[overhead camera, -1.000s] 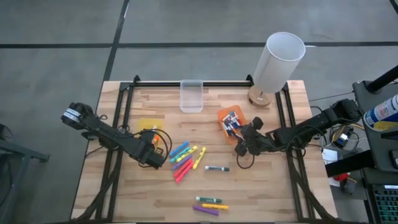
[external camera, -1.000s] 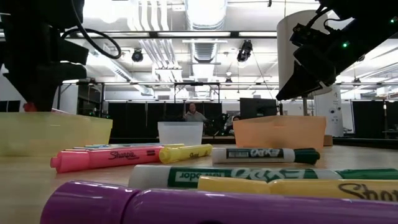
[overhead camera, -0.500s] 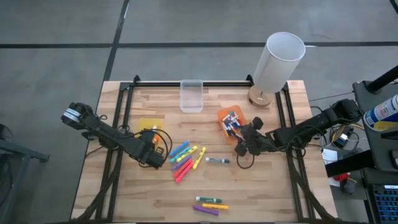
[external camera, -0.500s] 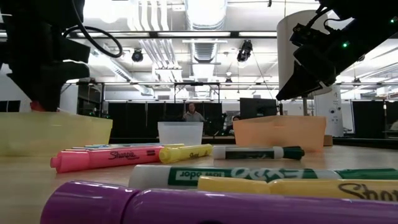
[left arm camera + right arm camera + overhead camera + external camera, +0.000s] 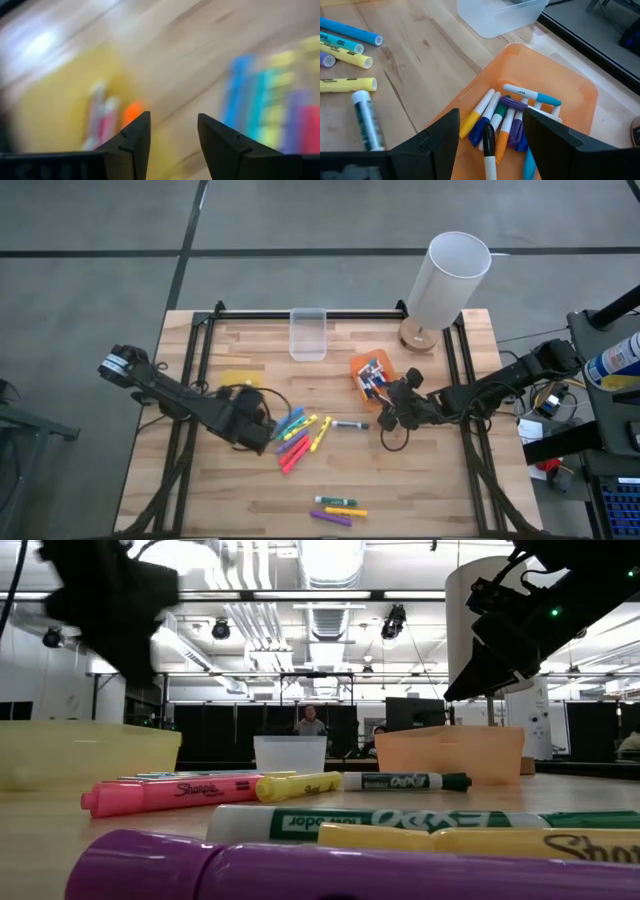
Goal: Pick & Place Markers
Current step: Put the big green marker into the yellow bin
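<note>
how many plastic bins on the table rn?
3: clear plastic bin at the table's far edge, centre; orange plastic bin holding slim markers, by the right gripper; yellow plastic bin, partly hidden under the left arm.

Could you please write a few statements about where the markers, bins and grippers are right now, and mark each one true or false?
1. The orange bin holds several slim markers. True.
2. The clear bin is full of highlighters. False: no marker shows in it in the high view.
3. The right gripper hangs open above the orange bin with nothing between its fingers. True.
4. The green-capped white marker lies inside the yellow bin. False: it lies on the table, between the highlighter cluster and the right gripper.
5. The left gripper is shut on a blue highlighter. False: its fingers stand apart and hold nothing.
</note>
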You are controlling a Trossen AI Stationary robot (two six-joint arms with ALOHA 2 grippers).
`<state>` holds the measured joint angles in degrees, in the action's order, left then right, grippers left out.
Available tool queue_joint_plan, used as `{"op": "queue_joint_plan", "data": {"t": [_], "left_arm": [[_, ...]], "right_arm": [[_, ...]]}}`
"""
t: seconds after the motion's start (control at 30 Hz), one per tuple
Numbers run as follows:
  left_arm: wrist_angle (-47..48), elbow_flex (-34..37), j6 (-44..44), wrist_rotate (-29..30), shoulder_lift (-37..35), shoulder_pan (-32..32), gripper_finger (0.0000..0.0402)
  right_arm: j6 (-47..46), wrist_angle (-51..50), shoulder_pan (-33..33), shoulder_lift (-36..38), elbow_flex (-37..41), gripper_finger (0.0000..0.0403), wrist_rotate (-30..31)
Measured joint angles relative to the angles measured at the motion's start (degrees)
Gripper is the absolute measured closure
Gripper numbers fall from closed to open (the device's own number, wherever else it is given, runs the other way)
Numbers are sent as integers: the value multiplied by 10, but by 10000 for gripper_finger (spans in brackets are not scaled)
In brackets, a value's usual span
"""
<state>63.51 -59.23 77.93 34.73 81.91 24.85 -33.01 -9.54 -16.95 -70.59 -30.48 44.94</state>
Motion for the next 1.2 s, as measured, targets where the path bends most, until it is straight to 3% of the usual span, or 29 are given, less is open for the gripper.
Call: {"op": "queue_joint_plan", "data": {"t": [0.13,0.23,0.33,0.43,0.63,0.87,1.2], "left_arm": [[-196,-19,-203,17,0,2,246],[-383,-19,-374,-61,5,6,246],[-515,-18,-450,-157,19,7,246],[-581,-18,-474,-193,41,6,246],[-603,-24,-471,-228,121,7,246],[-604,-67,-468,-309,227,17,245],[-578,-143,-472,-324,308,49,245]], "right_arm": [[0,0,0,0,0,193,0],[0,0,0,0,0,193,0],[0,0,0,0,0,193,0],[0,0,0,0,1,193,0],[0,0,0,0,1,193,0],[0,0,0,0,2,193,0],[0,0,0,0,4,193,0]]}}
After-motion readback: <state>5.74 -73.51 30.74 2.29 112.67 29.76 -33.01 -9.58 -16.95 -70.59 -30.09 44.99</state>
